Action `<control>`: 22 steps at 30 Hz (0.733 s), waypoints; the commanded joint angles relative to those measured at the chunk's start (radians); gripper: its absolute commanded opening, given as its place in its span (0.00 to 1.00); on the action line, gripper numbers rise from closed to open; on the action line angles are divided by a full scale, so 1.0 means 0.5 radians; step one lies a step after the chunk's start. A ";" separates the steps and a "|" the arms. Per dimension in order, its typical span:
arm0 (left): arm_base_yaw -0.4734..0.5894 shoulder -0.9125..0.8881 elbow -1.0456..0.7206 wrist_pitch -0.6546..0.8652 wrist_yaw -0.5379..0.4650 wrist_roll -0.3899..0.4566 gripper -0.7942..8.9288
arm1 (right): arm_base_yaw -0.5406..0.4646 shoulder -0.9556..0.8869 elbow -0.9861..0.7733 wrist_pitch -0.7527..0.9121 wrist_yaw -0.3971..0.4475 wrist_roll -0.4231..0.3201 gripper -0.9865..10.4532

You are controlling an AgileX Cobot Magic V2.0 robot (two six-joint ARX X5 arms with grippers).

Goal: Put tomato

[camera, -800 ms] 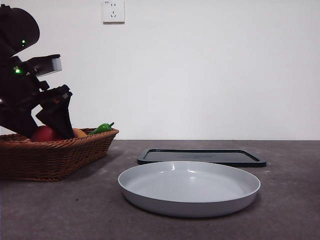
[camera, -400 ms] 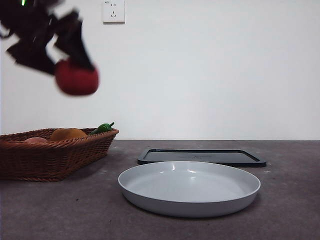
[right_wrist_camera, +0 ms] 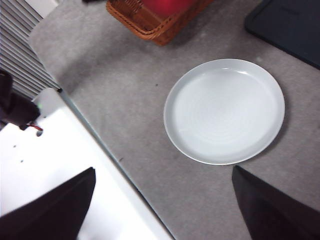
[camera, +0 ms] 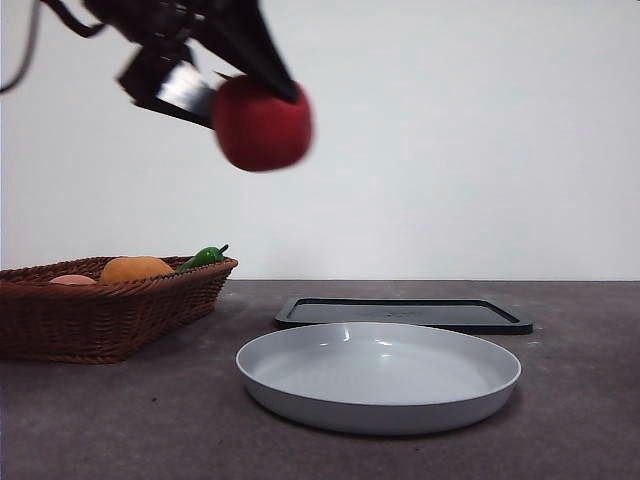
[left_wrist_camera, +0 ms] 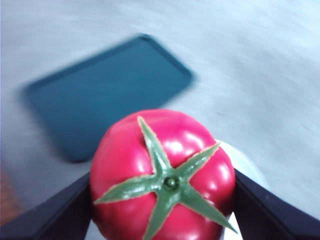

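The tomato is glossy red with a green calyx. My left gripper is shut on it and holds it high above the table, over the gap between the basket and the grey plate. In the left wrist view the tomato fills the space between the two jaws, calyx towards the camera. My right gripper is open and empty, high above the table beside the plate.
The wicker basket at the left holds an orange fruit, a pale pink fruit and a green pepper. A flat black tray lies behind the plate and also shows in the left wrist view.
My left gripper has lifted the tomato out of the basket and carried it up and to the right, towards the plate. The plate, tray and basket have not moved.
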State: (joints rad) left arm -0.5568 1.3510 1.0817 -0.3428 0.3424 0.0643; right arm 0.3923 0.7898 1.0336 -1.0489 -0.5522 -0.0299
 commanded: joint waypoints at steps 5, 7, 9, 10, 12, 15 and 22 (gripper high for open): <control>-0.192 0.279 0.027 0.122 -0.005 0.021 0.40 | 0.009 0.013 0.036 0.016 0.007 -0.007 0.46; -0.223 0.362 0.027 0.156 -0.005 0.034 0.40 | 0.009 0.013 0.036 0.016 0.007 -0.007 0.46; -0.246 0.452 0.027 0.188 -0.006 0.054 0.40 | 0.009 0.013 0.036 0.016 0.007 -0.007 0.46; -0.253 0.489 0.027 0.199 -0.006 0.054 0.40 | 0.009 0.014 0.036 0.016 0.007 -0.007 0.46; -0.273 0.568 0.027 0.217 -0.006 0.057 0.40 | 0.009 0.013 0.036 0.016 0.008 -0.007 0.46; -0.297 0.665 0.027 0.234 -0.006 0.058 0.40 | 0.009 0.014 0.036 0.016 0.008 -0.007 0.46; -0.332 0.822 0.027 0.307 -0.006 0.058 0.40 | 0.009 0.013 0.036 0.016 0.008 -0.007 0.46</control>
State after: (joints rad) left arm -0.7097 1.7439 1.0817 -0.2039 0.3389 0.0814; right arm 0.3920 0.7898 1.0336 -1.0489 -0.5491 -0.0299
